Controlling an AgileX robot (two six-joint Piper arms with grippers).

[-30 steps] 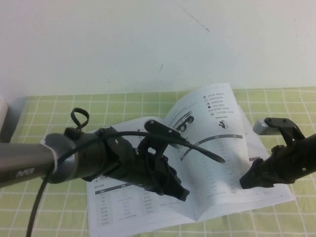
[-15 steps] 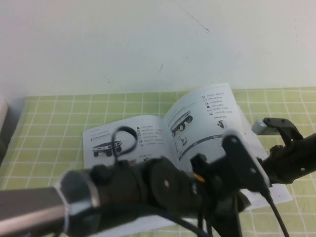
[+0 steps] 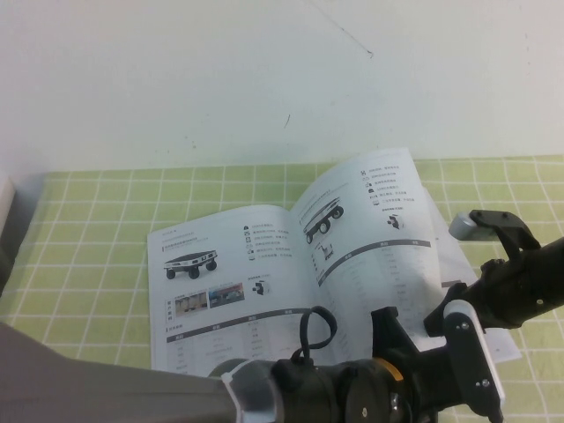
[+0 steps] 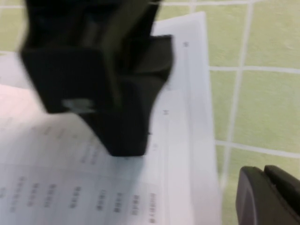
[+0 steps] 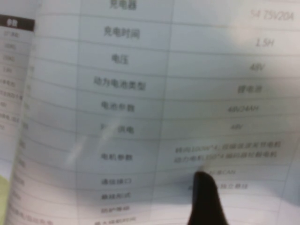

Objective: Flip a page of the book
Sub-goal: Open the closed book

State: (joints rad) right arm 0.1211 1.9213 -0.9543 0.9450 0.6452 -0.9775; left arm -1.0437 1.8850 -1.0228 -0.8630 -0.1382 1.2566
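Observation:
The book (image 3: 238,282) lies open on the green checked cloth. Its right page (image 3: 370,238) curls up off the pages beneath. My right gripper (image 3: 438,319) sits at that page's outer edge and is shut on it. In the right wrist view the printed page (image 5: 140,93) fills the picture, with one dark fingertip (image 5: 204,194) in front of it. My left arm reaches across the front of the book, and my left gripper (image 3: 469,357) is low by the book's right front corner, shut and empty. In the left wrist view it (image 4: 269,199) hangs over the page just inside its edge (image 4: 187,140), near the right gripper (image 4: 112,93).
The green checked cloth (image 3: 88,229) covers the table up to a white wall (image 3: 176,79). A pale object (image 3: 4,207) stands at the far left edge. The left arm's thick body (image 3: 132,397) fills the lower front of the high view.
My left arm has swung right and down across the book, uncovering the left page. The right gripper and the raised page have stayed where they were.

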